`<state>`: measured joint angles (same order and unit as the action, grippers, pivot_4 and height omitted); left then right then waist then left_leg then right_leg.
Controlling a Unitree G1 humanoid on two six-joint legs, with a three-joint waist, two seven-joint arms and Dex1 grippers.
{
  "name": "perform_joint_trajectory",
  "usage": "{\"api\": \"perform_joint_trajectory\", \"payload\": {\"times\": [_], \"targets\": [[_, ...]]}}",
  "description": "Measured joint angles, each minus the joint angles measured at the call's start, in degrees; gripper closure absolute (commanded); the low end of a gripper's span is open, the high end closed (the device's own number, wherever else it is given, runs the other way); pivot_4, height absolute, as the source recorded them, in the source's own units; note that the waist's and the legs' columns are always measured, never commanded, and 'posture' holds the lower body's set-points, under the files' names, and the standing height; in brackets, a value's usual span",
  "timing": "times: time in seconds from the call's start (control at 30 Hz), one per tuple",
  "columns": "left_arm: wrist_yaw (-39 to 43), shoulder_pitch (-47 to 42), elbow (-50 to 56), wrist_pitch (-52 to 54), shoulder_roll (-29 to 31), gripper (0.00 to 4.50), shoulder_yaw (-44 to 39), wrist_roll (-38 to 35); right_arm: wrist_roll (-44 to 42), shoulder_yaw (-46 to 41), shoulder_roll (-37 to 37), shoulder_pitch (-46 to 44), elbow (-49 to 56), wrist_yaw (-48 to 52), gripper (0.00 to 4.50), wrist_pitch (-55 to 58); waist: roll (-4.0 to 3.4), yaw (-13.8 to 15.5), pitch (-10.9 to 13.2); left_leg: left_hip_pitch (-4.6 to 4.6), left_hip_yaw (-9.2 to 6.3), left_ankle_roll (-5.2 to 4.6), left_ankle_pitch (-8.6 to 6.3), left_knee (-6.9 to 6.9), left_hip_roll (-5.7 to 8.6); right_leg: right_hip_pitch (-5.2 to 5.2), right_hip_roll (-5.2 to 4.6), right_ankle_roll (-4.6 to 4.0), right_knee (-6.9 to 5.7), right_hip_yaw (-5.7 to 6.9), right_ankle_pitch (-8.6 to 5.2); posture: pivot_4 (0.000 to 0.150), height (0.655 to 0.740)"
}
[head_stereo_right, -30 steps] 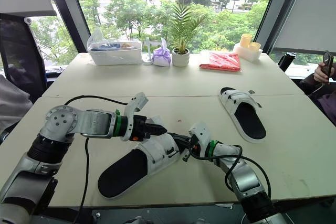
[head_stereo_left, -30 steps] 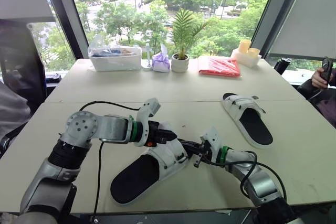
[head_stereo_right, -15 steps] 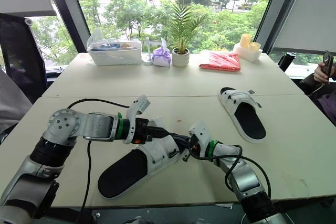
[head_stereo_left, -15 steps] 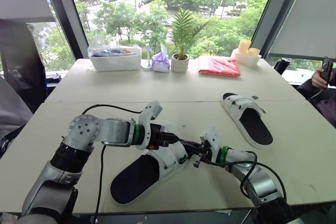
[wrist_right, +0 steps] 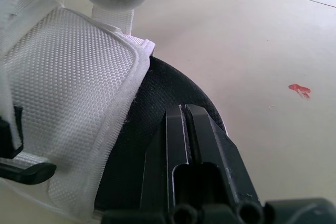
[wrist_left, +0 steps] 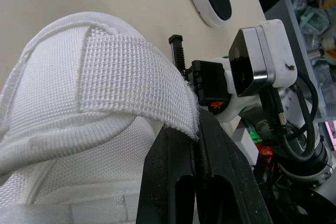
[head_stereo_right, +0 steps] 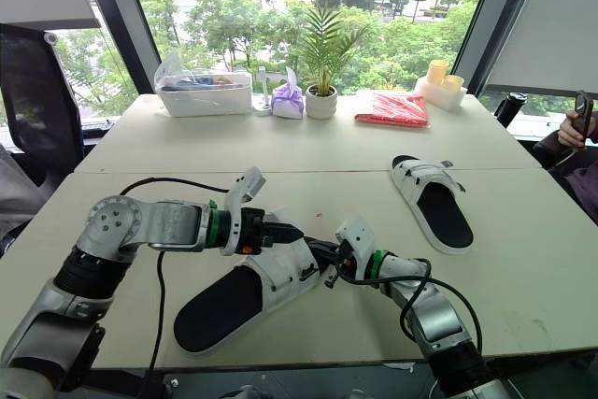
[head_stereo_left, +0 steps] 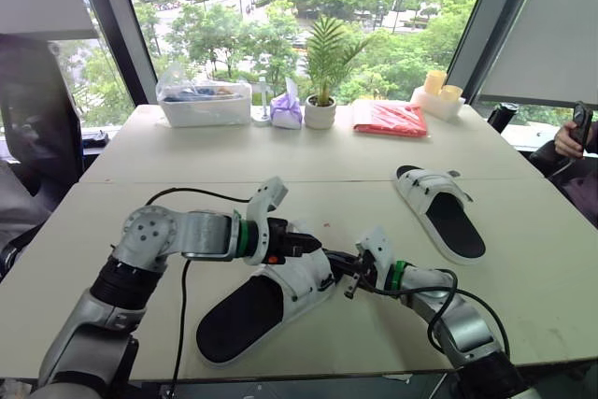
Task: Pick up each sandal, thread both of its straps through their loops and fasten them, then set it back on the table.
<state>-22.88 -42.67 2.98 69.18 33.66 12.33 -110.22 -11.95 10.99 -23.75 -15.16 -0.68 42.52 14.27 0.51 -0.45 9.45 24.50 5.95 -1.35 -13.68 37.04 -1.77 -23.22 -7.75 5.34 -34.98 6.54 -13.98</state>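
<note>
Now, left gripper (head_stereo_left: 313, 248) clamps the white strap (wrist_left: 131, 72) of the near sandal (head_stereo_left: 266, 304); right gripper (wrist_right: 185, 109), fingers (wrist_right: 173, 135) together, touches its black footbed (wrist_right: 157, 103), sandal lying on tabletop (head_stereo_left: 280, 167).

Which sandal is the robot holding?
The near sandal in front of the robot: the left gripper pinches its white strap. The far sandal lies alone to the right.

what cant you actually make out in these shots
1. Strap loops of the near sandal: covered in both eye views by the left tool and right tool; the wrist views show only part of the strap, up close.
2. Whether the far sandal is fastened: too small in the eye views.
3. The person: cut off by the right edge.
4. Contents of the clear bin: too small.
</note>
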Motion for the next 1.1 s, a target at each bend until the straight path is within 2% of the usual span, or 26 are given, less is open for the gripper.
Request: {"api": "perform_joint_trajectory", "payload": {"times": [0.27,1.1], "targets": [[0.2,1.5,0.7,0.3,1.2,4.43,0.5,1.0,0.1,0.0,0.0,0.0,0.0,0.0,4.50,-0.1,0.00,0.0,0.0,0.00,0.00,0.00,0.00,-0.02,0.00,-0.01,0.00,-0.02,0.01,0.00,-0.01,0.150,0.7400],[-1.1,1.7,0.5,-2.2,-1.8,4.43,0.3,-1.6,0.1,0.1,0.2,0.2,0.0,-0.1,4.50,-0.2,0.00,0.0,0.0,0.00,0.00,0.01,-0.01,-0.07,-0.02,-0.02,-0.02,-0.08,0.06,-0.01,-0.04,0.150,0.7400]]}}
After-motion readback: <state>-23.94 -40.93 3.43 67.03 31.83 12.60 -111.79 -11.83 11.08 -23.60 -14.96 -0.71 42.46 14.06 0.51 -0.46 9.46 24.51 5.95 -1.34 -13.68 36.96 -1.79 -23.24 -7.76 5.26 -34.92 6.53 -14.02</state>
